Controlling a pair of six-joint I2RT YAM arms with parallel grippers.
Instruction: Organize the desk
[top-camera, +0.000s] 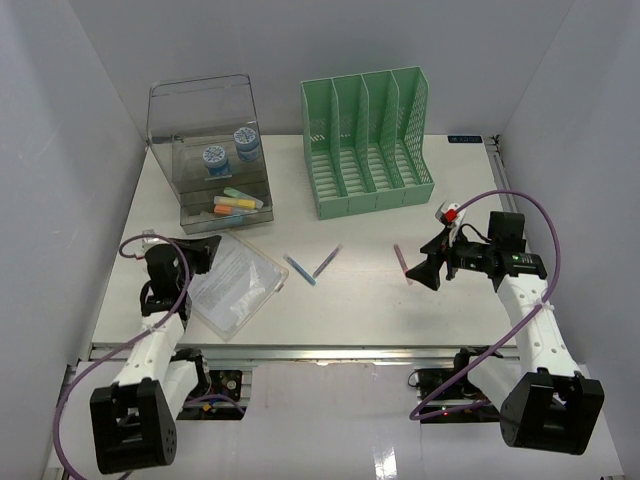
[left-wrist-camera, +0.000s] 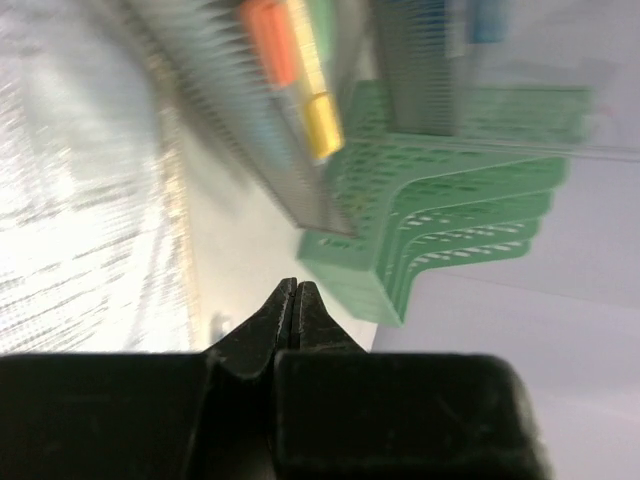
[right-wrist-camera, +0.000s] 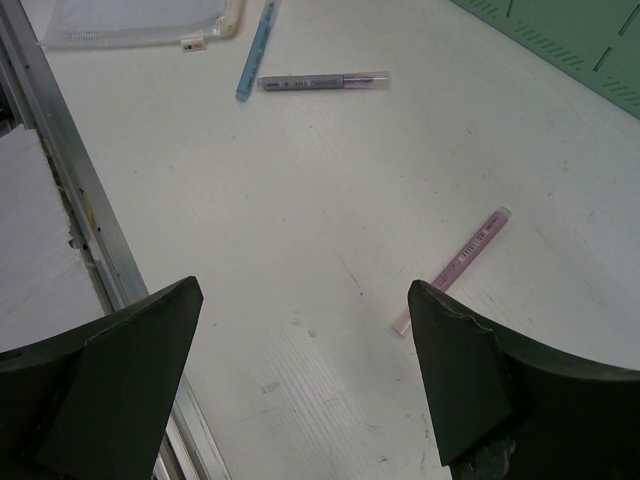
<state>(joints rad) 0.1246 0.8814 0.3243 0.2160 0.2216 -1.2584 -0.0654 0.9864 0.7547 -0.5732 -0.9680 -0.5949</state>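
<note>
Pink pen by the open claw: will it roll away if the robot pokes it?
Probably, if poked from the side: the pink pen looks round and slim, and it lies flat on the smooth white desk. It looks stiff, so it should stay straight when lifted. Being so thin, it might slip out of the right gripper unless that closes squarely.

Left arm (top-camera: 152, 345): lower left of the top view, rising from its base toward the middle left, with a white link and a black wrist.
Left gripper (left-wrist-camera: 296, 290): jaws pressed together, tips touching, nothing between them; seen at bottom centre of its wrist view.
Right arm (top-camera: 530, 325): lower right of the top view, bent at the elbow, wrist turned toward the frame's centre.
Right gripper (right-wrist-camera: 303, 300): jaws spread wide and empty, with its fingers (right-wrist-camera: 120, 370) at the lower left and lower right of its wrist view.
</note>
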